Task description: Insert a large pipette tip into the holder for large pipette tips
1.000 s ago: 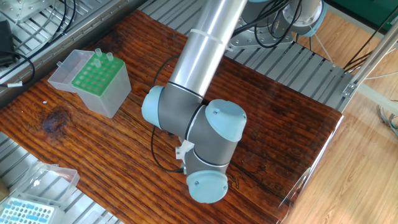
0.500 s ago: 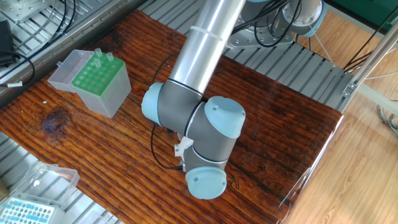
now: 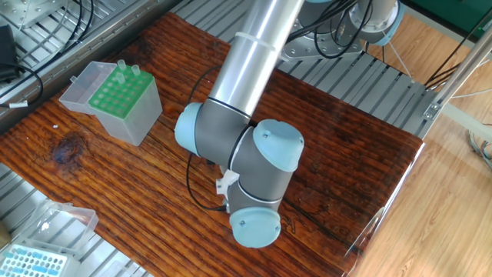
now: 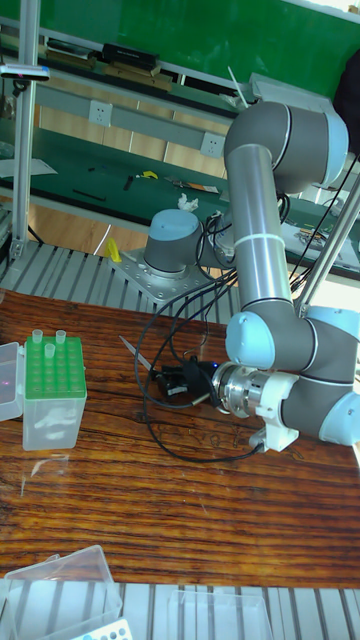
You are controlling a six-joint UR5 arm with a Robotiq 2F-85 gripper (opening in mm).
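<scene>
**Arm low over the tabletop, claw hidden behind the wrist**

In the fixed view the UR5 wrist (image 3: 257,181) blocks the claw entirely. In the tall fixed view the claw (image 4: 170,382) points left, low over the wooden tabletop (image 4: 180,500), amid dark cables; whether it is open or closed, and whether it holds anything, cannot be told. A thin pale sliver just left of it may be the large pipette tip (image 4: 133,351), but it is too small to confirm.

The holder for large pipette tips (image 3: 115,100) stands well apart, at the far left of the tabletop, its clear lid (image 3: 77,88) swung open to the left. Three tips (image 3: 127,72) already stand upright in the green grid, two in the far row and one just in front; the remaining holes look free. A second tip box with a light-blue grid (image 3: 34,261) sits at the near left corner.

The step appears to be picking up or securing a tip. Next, the arm would need to lift, carry it left over the green grid, turn it point-down and lower it into a free hole.
</scene>
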